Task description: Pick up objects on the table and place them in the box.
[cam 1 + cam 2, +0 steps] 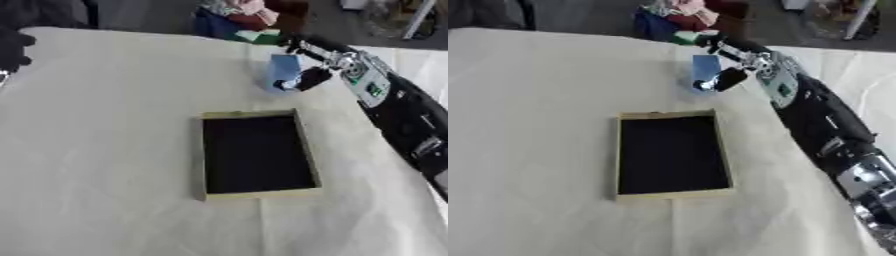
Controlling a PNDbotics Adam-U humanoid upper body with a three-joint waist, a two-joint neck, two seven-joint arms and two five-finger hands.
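1. A desk (105, 150) covered with a cream cloth is seen from above; the cloth fills most of both views.
2. A shallow rectangular box (255, 195) with pale tan walls and a dark inside is set near the middle of the desk, long side running away from the camera. Nothing can be made out inside it.
3. The right arm is extended in from the right edge, across the far right part of the desk, past the far right corner of the box.
4. The right hand (745, 57) is located beyond the box, near the desk's far edge. Its fingers (730, 79) are curled against a light blue object (283, 71), and the thumb side appears to be set against its lower edge, so the object is taken to be held.
5. The blue object is flat-sided and roughly rectangular, standing more or less upright. It lies well apart from the box, on the far side of it. Whether it is resting on the cloth or lifted off it cannot be told.
6. A dark shape at the upper left edge of the left eye view (12, 47) is noted as probably the left hand; how its fingers are set cannot be told.
7. A heap of coloured items (677, 17) is visible past the desk's far edge.
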